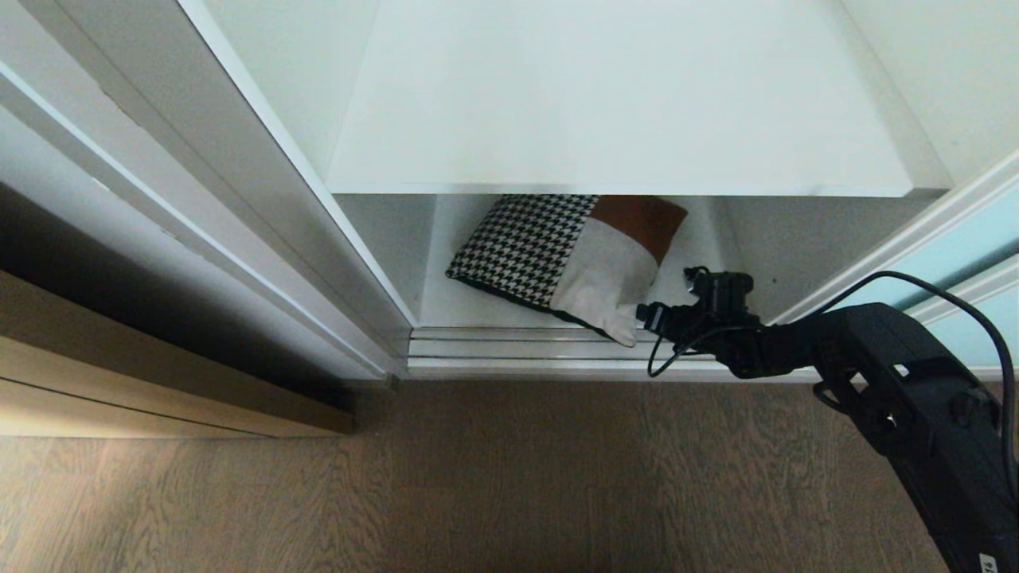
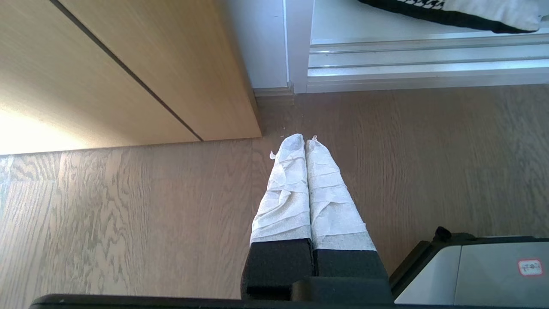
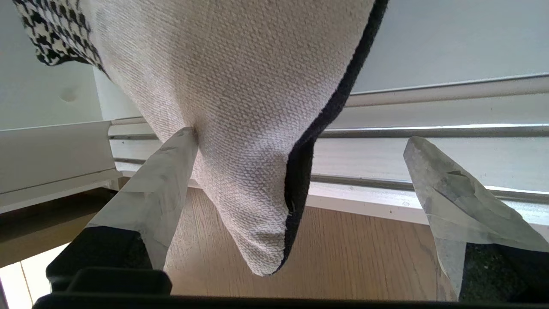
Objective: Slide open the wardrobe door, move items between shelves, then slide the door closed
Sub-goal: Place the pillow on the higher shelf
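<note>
Right pincer (image 3: 296, 171) spread wide, my two taped fingers (image 3: 158, 184) either side of the cushion's cream corner, one tip touching the fabric, nothing clamped. Cushion (image 1: 569, 259) lies on the bottom shelf (image 1: 470, 306), its corner over the door track (image 1: 517, 350). Left pincer (image 2: 305, 148) pressed shut, empty, above the wood floor (image 2: 128, 214).

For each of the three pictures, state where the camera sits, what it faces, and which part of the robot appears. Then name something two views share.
Head view: on the robot's head, looking down at the open wardrobe's lower shelf; the right arm shows.
Left wrist view: behind the shut left gripper, facing the wood floor.
Right wrist view: behind the open right gripper, whose fingers straddle the cushion's cream corner.
Shared: all three views show the cushion and the door track.
</note>
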Controlling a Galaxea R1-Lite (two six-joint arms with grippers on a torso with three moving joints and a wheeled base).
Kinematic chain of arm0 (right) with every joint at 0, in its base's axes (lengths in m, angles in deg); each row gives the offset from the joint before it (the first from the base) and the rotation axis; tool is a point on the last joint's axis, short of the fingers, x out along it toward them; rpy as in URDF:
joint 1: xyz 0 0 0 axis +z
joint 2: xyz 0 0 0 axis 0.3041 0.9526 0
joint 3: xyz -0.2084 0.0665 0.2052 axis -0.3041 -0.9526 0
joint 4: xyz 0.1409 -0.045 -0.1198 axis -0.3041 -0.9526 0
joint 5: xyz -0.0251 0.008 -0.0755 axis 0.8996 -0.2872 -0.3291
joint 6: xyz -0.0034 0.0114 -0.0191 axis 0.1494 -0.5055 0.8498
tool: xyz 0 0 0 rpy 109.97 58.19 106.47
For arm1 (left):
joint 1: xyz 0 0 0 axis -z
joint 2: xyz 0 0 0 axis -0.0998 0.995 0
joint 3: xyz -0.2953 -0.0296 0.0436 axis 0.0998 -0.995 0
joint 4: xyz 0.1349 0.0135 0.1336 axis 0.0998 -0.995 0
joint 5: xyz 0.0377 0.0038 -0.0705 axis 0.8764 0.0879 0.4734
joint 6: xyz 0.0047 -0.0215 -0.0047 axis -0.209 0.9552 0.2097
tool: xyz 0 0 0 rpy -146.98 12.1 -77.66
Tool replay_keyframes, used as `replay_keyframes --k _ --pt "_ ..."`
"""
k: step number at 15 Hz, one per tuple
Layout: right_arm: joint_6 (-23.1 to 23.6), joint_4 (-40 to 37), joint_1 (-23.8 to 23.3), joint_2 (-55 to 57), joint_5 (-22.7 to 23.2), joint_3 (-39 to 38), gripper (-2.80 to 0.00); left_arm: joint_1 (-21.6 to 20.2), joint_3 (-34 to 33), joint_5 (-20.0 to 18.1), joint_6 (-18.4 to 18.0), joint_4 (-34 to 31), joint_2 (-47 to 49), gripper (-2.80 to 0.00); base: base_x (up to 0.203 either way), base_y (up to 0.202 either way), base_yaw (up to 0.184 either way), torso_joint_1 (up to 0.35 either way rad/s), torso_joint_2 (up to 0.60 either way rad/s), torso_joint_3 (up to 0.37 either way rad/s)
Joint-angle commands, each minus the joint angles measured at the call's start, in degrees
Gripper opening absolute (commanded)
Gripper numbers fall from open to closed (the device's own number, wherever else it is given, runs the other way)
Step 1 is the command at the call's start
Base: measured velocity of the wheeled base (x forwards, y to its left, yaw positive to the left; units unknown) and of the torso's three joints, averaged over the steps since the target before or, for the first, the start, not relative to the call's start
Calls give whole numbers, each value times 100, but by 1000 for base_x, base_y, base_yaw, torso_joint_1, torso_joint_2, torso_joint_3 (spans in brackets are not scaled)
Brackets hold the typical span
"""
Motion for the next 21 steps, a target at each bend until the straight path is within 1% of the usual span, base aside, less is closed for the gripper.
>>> replay_keyframes --k 1,3,4,7,15,19,21 --pt "-6 56 68 6 32 5 0 -1 -9 0 -1 0 7 -280 0 0 0 0 0 0" --pt "-6 238 168 75 26 5 0 -1 -9 0 -1 0 7 -280 0 0 0 0 0 0" --pt "-6 288 200 119 32 5 -280 -1 -9 0 -1 0 7 -280 0 0 0 0 0 0" --pt "-23 270 272 120 58 5 -280 -1 -9 0 -1 0 7 -280 0 0 0 0 0 0" --pt "-15 323 272 226 190 14 -280 -1 -9 0 -1 0 7 -280 0 0 0 0 0 0" --pt "-95 220 204 -36 3 -96 -280 -1 -9 0 -1 0 7 -280 0 0 0 0 0 0" --pt "-83 -185 75 -454 -95 -479 -280 -1 -9 0 -1 0 7 -280 0 0 0 0 0 0"
